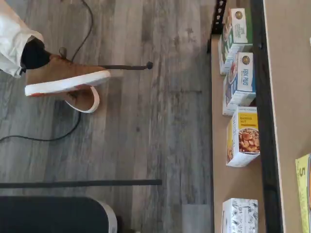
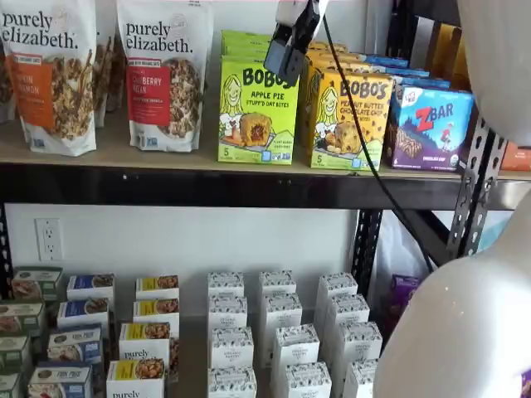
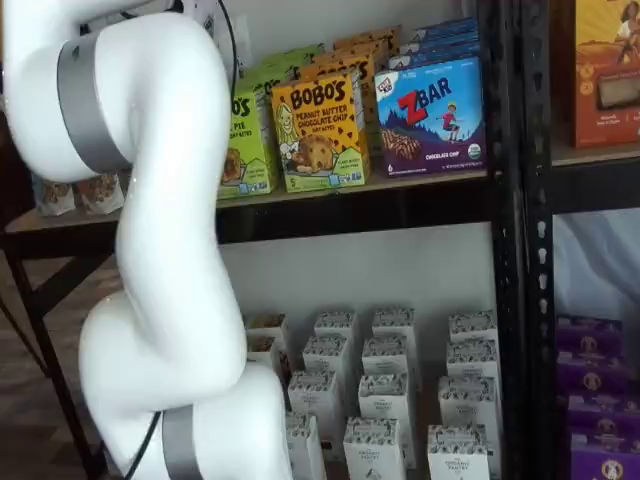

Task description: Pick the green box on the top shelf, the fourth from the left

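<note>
From my remote station, the wrist view is showing grey plank flooring, a brown shoe with a white sole, and cartons such as a banana nut box standing along the front edge of a lower shelf; the gripper is not appearing here.

In a shelf view, the green box is standing upright, long axis vertical, printed face pointing out over the front edge of the top shelf. It is sitting between a purely elizabeth cranberry bag and the yellow Bobo's box, more green cartons lining up behind it. The gripper is hanging in front of the box's upper right corner, seen side-on; its jaws are sitting close together, holding nothing.

In a shelf view, the white arm is covering most of the green box.
</note>
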Tool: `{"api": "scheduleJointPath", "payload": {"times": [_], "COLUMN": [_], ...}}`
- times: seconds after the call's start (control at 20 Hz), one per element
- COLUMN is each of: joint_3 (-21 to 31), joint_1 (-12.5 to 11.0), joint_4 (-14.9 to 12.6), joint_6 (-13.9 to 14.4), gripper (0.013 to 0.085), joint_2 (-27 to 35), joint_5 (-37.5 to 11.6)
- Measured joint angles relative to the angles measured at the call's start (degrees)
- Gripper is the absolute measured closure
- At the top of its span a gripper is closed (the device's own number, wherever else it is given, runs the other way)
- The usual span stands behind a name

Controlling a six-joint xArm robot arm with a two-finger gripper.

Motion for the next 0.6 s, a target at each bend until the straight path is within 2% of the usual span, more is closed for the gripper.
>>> {"api": "scheduleJointPath", "payload": {"times": [0.1,0.35,0.6], "joint_3": [1.58,2.26,4.78], "joint_1": [-0.58,-2.16,-2.33], "joint_4": [0.02,0.62,1.34], "joint_6": [-0.68,-2.08,-2.46], "gripper": [0.013,0.013,0.013], "joint_2": [-1.26,-1.9,-3.68], "joint_5": [-2.03,-2.65,-7.47]}}
